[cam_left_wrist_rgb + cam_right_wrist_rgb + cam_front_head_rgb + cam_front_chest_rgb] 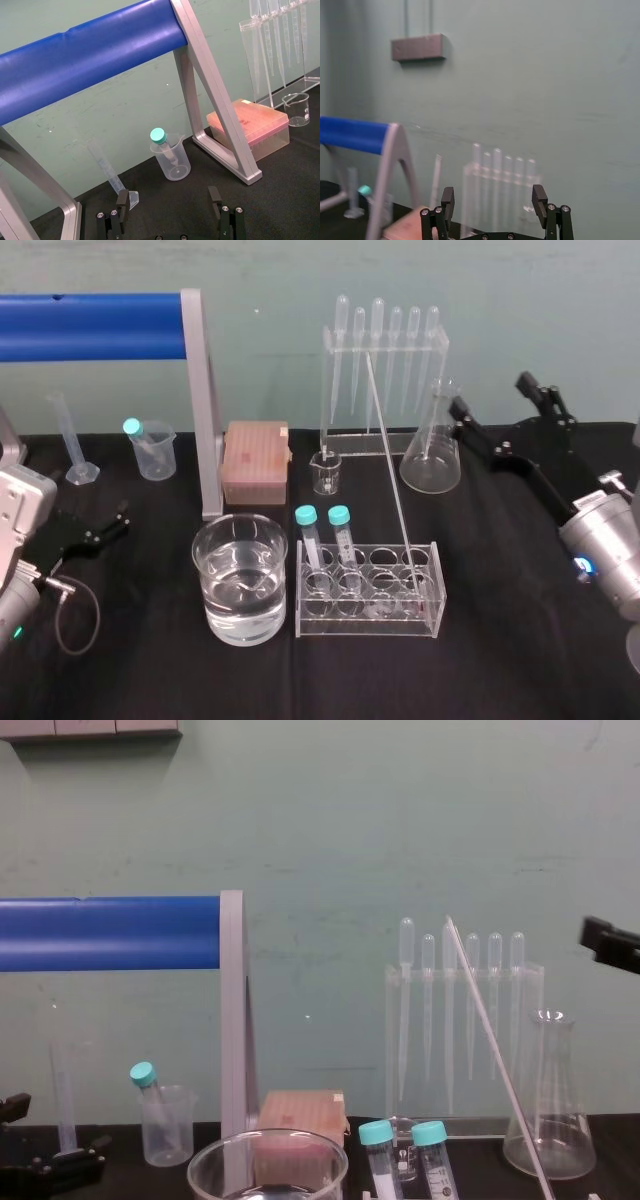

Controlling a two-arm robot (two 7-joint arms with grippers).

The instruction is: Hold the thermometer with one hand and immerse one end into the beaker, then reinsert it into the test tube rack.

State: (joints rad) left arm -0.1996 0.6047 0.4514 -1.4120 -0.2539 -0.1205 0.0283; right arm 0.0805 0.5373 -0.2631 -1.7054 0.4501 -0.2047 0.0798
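The thermometer (388,465) is a long thin glass rod leaning in the clear test tube rack (368,592), its top tilted back toward the pipette stand; the chest view shows the thermometer (495,1045) slanting the same way. The beaker (240,580), wide, clear and part full of water, stands just left of the rack, and its rim (212,1158) shows low in the chest view. My right gripper (497,405) hovers open at the right, above the table beside the conical flask, holding nothing (493,197). My left gripper (100,528) rests open at the far left, nothing between its fingers (169,200).
Two teal-capped tubes (325,535) stand in the rack. Behind are a pipette stand (385,370), a conical flask (432,455), a small glass beaker (325,472), a pink tip box (256,462), a blue bar on a grey frame (205,410), a plastic beaker (152,450) and a measuring cylinder (75,445).
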